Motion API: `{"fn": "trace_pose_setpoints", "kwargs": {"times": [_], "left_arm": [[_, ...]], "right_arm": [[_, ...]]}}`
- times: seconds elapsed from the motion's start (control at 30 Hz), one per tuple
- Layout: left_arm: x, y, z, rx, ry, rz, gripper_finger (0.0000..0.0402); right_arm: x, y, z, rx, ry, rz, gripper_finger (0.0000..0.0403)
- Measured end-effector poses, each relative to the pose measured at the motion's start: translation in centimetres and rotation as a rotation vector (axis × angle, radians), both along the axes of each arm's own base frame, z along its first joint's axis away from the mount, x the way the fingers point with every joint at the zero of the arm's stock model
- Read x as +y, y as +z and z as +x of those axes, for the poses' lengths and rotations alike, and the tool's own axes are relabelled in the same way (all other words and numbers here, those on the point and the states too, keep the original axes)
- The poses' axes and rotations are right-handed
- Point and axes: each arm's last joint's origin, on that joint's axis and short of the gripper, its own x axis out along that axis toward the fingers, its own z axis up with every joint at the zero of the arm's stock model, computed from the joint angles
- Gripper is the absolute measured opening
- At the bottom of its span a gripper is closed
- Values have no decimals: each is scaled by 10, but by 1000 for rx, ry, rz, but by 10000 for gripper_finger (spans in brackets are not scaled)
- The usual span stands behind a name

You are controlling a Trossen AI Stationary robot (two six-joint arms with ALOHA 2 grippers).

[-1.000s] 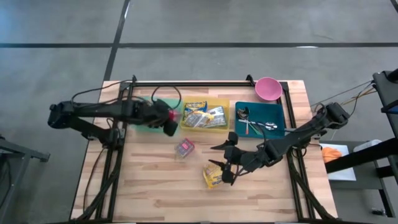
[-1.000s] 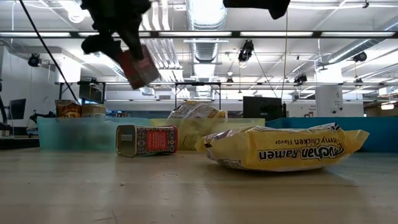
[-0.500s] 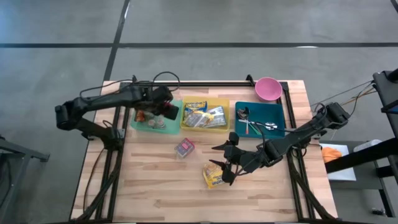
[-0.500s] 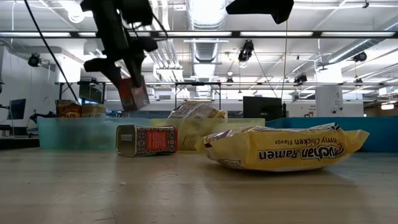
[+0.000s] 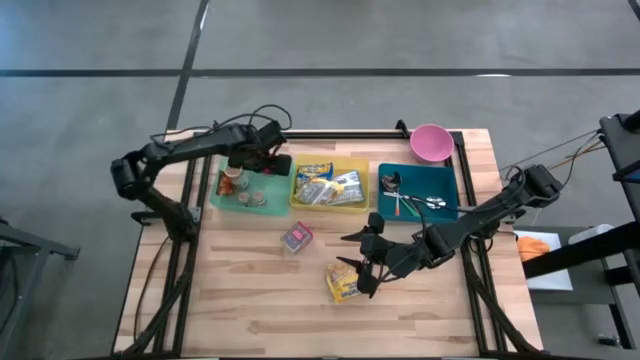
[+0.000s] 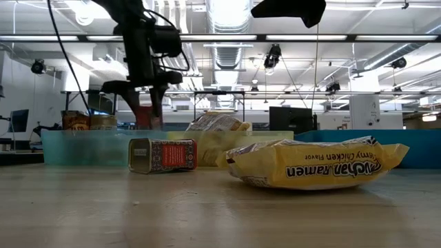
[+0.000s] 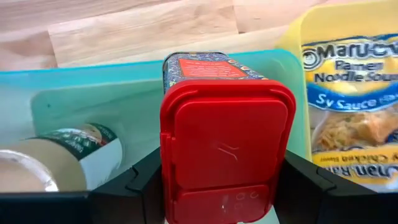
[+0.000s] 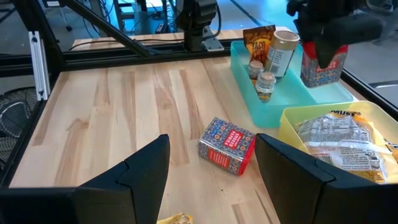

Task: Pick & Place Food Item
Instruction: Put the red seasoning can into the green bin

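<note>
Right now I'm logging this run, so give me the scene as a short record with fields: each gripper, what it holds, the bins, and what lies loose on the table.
left gripper: shut on a red-lidded tin, low over the teal bin
right gripper: open, empty, over the ramen pack
teal bin: jars, spice packet
yellow bin: noodle packs
blue tray: spoons
loose on table: second tin on its side, ramen pack
pink bowl: at the table's far edge, beside the blue tray
</note>
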Motion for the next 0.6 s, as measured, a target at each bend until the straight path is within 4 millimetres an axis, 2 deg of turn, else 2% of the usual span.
{"fn": "trace_pose_setpoints", "kwargs": {"times": [0.3,0.6], "left_arm": [[11,-19,13,210,11,-153,217],[21,-20,9,176,26,-206,217]], "right_arm": [[0,0,0,1,1,3,231],[1,-1,-1,-3,-6,33,231]]}}
